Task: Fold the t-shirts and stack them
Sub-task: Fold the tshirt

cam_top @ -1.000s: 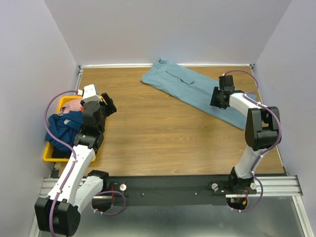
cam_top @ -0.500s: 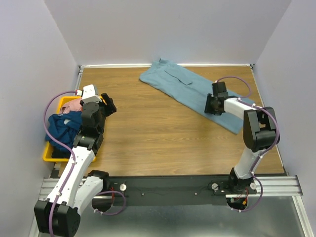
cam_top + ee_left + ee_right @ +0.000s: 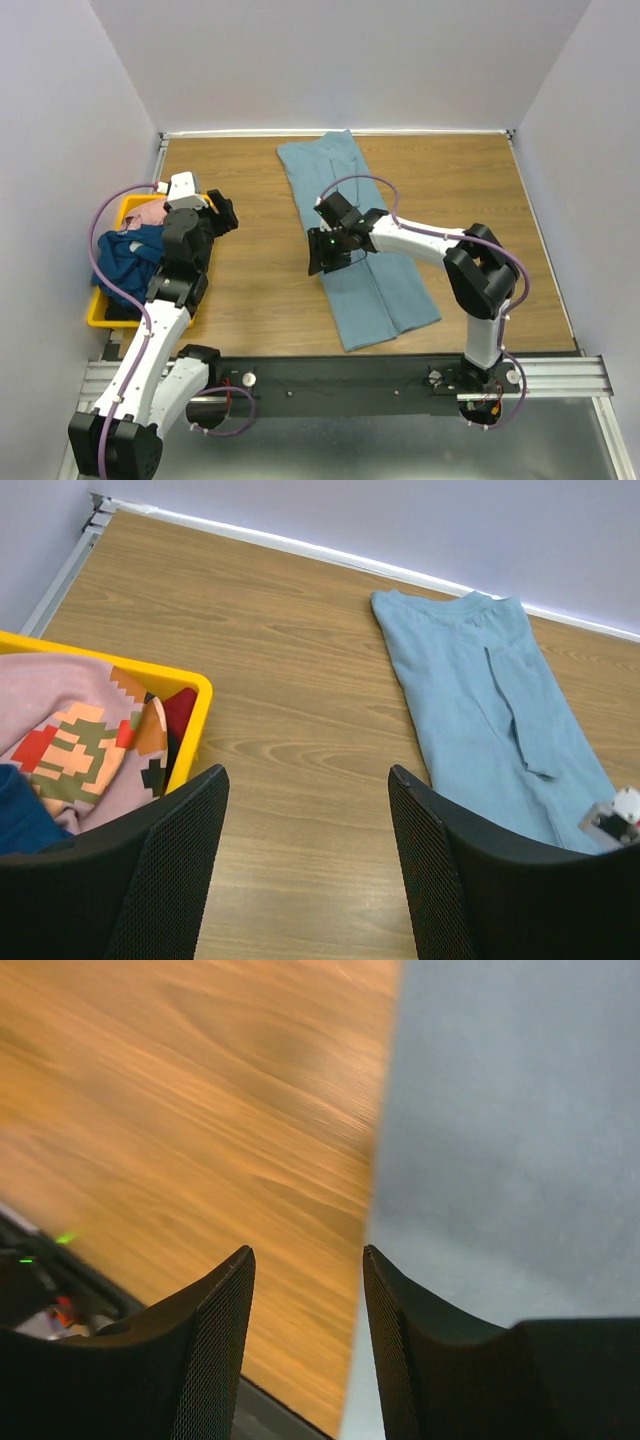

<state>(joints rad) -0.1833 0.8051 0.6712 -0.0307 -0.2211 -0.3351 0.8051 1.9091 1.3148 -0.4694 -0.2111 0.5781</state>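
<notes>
1. Find the blue-grey t-shirt (image 3: pixel 375 290) lying flat on the table (image 3: pixel 260 300). It is a long, narrow strip folded lengthwise. One end lies near the far wall and the other toward the arm bases.
2. Note that the right claw (image 3: pixel 322 258) stands over the strip's long left edge, about halfway along it. In the right wrist view, cloth (image 3: pixel 500 1110) fills the side beyond one finger and bare wood the side beyond the other. The cloth edge runs up from the gap between them.
3. Read the right claw as moderately parted, with nothing between its fingers. That view is blurred, so you cannot tell whether the tips touch the cloth.
4. Read the left claw (image 3: pixel 305 775) as spread wide and empty above bare wood. The blue-grey t-shirt lies ahead of it and to its right, well apart.
5. Find the navy t-shirt (image 3: pixel 130 255) and the pink patterned t-shirt (image 3: pixel 90 740) bunched in the yellow bin (image 3: pixel 190 695), just left of the left claw.
</notes>
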